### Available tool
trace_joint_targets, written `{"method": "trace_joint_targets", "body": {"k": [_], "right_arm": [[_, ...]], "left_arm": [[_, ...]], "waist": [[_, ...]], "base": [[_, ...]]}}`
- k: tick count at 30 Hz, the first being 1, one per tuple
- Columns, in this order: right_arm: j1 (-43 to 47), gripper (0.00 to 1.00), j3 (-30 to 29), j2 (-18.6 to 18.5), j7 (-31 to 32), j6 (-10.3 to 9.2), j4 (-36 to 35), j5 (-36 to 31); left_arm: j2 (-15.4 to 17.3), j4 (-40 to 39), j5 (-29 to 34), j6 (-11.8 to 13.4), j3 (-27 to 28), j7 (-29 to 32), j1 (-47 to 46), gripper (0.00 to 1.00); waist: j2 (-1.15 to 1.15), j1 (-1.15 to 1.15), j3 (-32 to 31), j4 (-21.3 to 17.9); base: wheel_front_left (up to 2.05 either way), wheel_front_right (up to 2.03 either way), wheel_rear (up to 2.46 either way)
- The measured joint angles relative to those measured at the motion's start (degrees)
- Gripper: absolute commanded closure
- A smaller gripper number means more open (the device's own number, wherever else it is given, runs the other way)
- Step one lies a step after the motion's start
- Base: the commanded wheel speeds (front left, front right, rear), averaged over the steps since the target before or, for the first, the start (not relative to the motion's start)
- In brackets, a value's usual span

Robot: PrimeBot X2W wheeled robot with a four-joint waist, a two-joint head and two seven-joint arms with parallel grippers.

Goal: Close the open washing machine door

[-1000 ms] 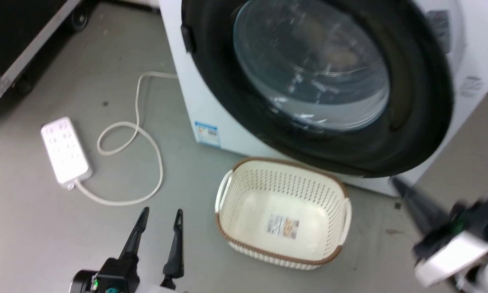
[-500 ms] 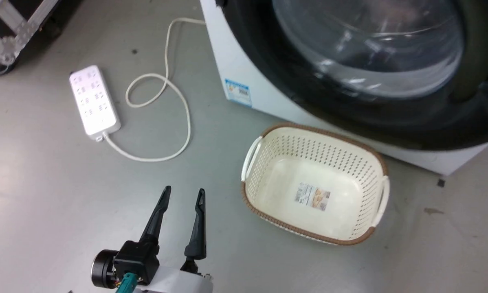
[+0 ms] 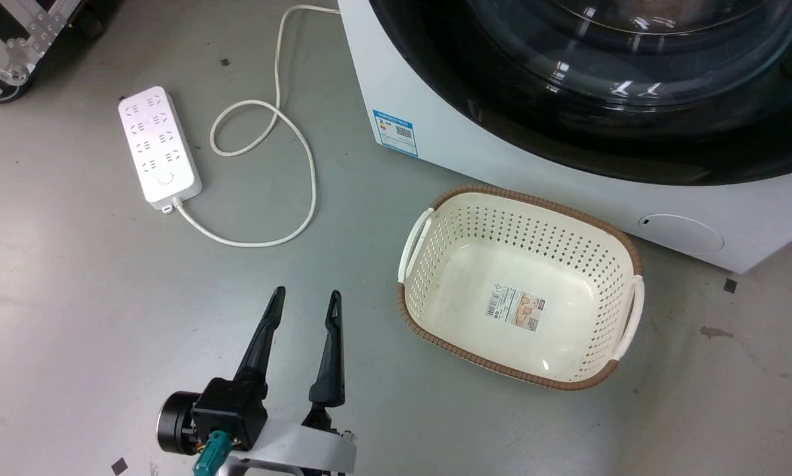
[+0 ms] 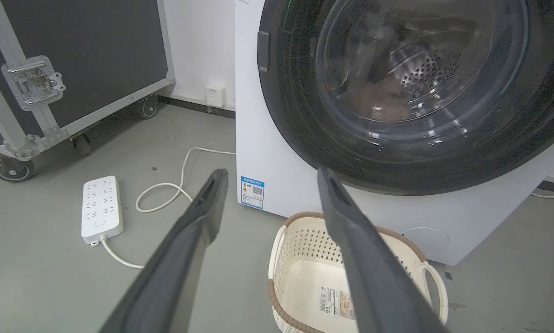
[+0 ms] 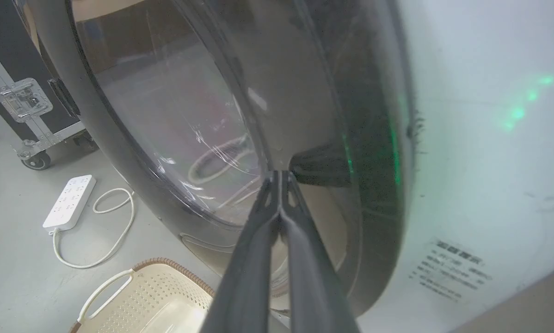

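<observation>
The washing machine door (image 3: 568, 132) is a glossy black ring around a bulging clear window, and it lies against the white machine front (image 3: 435, 152) with no gap that I can see. In the left wrist view the door (image 4: 300, 120) faces me, with the steel drum visible through the glass. My right gripper (image 5: 280, 173) is shut, empty, and its tips touch the door (image 5: 166, 115) on the black ring beside a dark handle recess. My left gripper (image 3: 307, 293) hangs open over the floor, left of the basket and well short of the machine; its fingers (image 4: 198, 222) are spread wide.
A cream perforated basket (image 3: 624, 264) with a brown rim sits on the floor just in front of the machine. A white power strip (image 3: 159, 144) and its looped cable (image 3: 303, 165) lie to the left. A black wheeled flight case (image 4: 73, 69) stands at the far left.
The head camera has swung, so the whole scene slid up and right. My right gripper, at the lower right a second ago, has left the head view. The left gripper keeps its open pose.
</observation>
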Motion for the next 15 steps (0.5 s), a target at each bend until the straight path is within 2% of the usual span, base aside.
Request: {"method": "trace_joint_targets", "body": {"k": [5,6,7,8,12,15], "right_arm": [[-0.98,1.00,0.88,2.30,-2.12,-0.05,3.48,0.42],[-0.74,0.66,2.01,3.08,-3.92,-0.29,3.75,0.79],[-0.74,0.00,2.01,3.08,-3.92,-0.29,3.75,0.79],[0.09,0.00,3.00,3.77,-6.12,-0.55,3.54,0.89],[3.83,0.00,3.96,5.27,-8.47,-0.58,2.29,1.21],[10.85,0.00,3.52,6.69,-10.17,-0.58,-1.18,0.07]], "left_arm": [[0.00,0.43,-0.25,0.21,-0.23,0.00,-0.60,0.00],[-0.02,0.83,-0.30,0.13,0.08,0.00,-0.62,0.00],[-0.02,0.83,-0.30,0.13,0.08,0.00,-0.62,0.00],[-0.02,1.45,-0.29,-0.47,0.66,0.00,-0.58,0.00],[-0.03,2.67,-0.27,-1.49,2.12,0.00,-0.33,0.00],[-0.02,4.16,-0.21,-3.67,4.43,0.00,0.86,0.00]], "waist": [[0.00,0.00,-1.15,-0.77],[0.00,0.00,-2.25,-1.23],[0.00,0.00,-2.25,-1.23],[0.00,0.00,-3.63,-1.83],[0.00,0.00,-6.07,-2.99],[0.00,-0.01,-9.76,-4.92]], "base": [[0.00,0.00,0.00],[0.00,0.00,0.00],[0.00,0.00,0.00],[0.00,0.00,0.00],[0.00,0.00,0.00],[0.00,0.00,0.00]]}}
